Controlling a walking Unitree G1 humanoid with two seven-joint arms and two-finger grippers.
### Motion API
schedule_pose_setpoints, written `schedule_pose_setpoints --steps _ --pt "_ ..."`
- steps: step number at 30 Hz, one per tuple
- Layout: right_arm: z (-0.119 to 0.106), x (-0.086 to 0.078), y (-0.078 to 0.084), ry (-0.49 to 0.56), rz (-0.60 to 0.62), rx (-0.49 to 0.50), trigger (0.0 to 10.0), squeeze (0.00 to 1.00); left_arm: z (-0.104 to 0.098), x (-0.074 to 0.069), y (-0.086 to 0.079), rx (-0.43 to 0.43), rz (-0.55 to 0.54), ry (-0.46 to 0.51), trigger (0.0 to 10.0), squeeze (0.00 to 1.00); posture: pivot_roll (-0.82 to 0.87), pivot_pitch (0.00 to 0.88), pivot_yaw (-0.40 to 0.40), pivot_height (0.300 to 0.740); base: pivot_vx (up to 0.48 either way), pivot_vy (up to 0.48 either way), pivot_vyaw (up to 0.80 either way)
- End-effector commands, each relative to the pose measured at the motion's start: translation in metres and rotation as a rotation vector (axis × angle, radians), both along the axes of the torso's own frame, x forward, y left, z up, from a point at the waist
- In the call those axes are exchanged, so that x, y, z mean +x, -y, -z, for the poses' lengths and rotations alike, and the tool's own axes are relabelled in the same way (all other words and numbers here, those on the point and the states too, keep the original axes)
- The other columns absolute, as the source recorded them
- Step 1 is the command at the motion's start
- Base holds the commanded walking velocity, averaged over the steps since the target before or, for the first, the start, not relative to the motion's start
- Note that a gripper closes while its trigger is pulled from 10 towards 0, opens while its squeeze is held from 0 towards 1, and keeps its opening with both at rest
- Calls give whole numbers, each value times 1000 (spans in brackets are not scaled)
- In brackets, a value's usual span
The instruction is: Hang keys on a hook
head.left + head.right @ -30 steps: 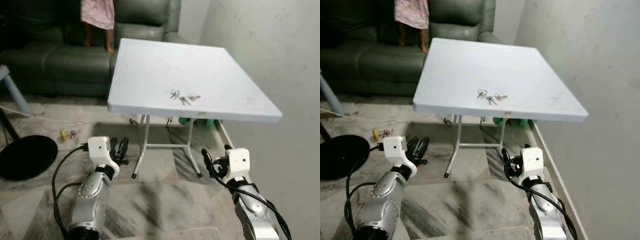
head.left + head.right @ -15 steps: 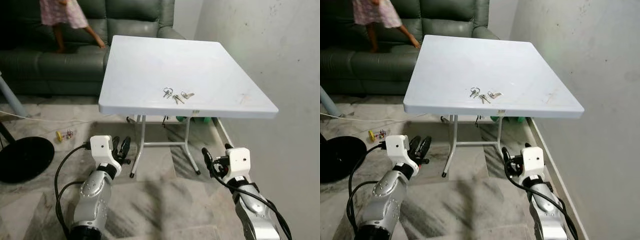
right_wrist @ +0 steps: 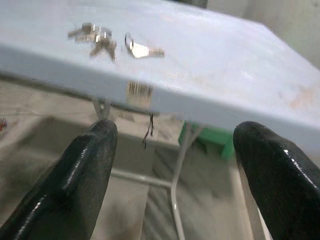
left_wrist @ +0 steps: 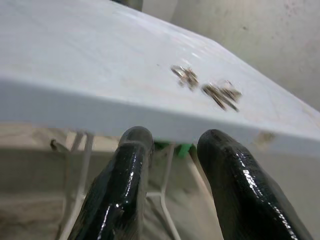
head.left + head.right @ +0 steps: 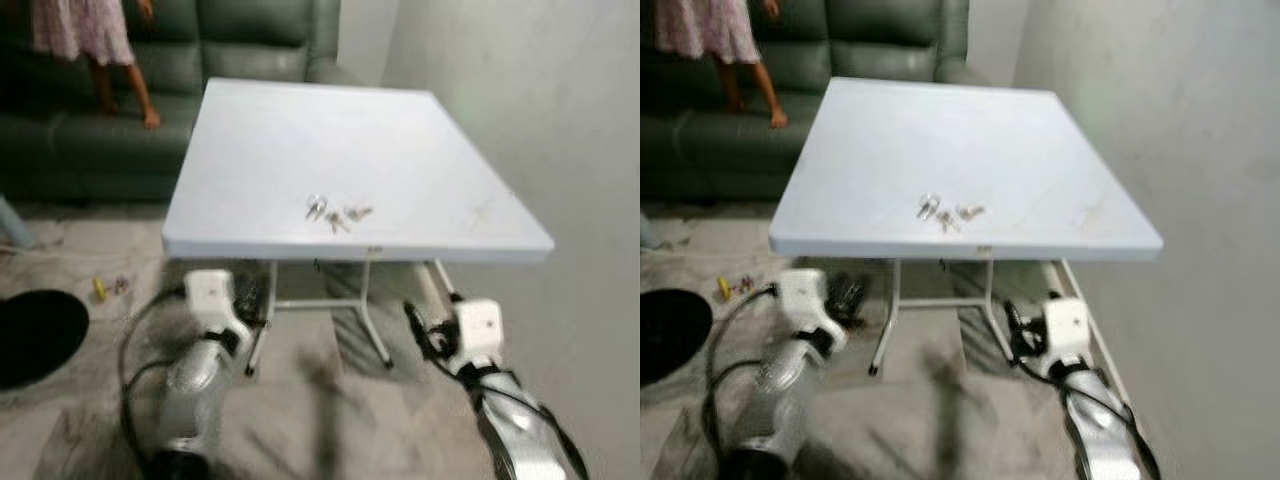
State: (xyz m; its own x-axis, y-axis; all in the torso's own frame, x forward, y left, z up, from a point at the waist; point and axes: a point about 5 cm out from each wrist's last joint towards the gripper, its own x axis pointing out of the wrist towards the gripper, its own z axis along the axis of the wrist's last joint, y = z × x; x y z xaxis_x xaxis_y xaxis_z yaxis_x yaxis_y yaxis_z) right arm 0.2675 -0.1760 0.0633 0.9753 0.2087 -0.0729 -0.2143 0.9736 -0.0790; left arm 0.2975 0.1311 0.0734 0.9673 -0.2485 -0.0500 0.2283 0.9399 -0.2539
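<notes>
The keys lie on the white table, close to its near edge and roughly midway along it, spread in a short row that runs along that edge. In the right wrist view they look like 2 clusters: a bunch of several keys and, just beside it, 1 key on a ring with its blade pointing away from the bunch. No hook can be seen.

Both grippers are held a little higher than the tabletop, in front of the near edge, so the keys lie down and forward of each. The right gripper is wide open and holds nothing; past its fingers the keys sit just above the table's edge, beyond a barcode sticker on the rim. The left gripper is only slightly parted, also empty, and the keys lie farther off across the tabletop from it. In the eye views the right gripper and the left one stand about equally far to either side of the keys; the right seems the readier, being open already.

The reach will likely need an arm moved forward over the edge, then lowered onto the row.

A person stands on the green sofa beyond the far edge.
</notes>
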Motion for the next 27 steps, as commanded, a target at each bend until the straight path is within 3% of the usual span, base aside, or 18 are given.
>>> schedule_pose_setpoints --steps 1,10,16,27 --pt "-5 3 -6 23 -33 14 10000 0 1 0 -8 17 -16 -5 10000 0 183 0 -108 736 405 0 0" --pt "-4 2 -8 19 -66 4 10000 0 -1 0 -8 22 -33 3 10000 0 188 0 -111 736 395 0 0" --pt "-5 1 -12 24 -111 -21 10000 0 -3 -1 -9 37 -45 25 10000 0 189 0 -113 736 0 0 0" --pt "-5 1 -13 22 -125 -36 10000 0 -1 -2 -9 44 -57 20 10000 0 191 0 -114 736 0 0 800"
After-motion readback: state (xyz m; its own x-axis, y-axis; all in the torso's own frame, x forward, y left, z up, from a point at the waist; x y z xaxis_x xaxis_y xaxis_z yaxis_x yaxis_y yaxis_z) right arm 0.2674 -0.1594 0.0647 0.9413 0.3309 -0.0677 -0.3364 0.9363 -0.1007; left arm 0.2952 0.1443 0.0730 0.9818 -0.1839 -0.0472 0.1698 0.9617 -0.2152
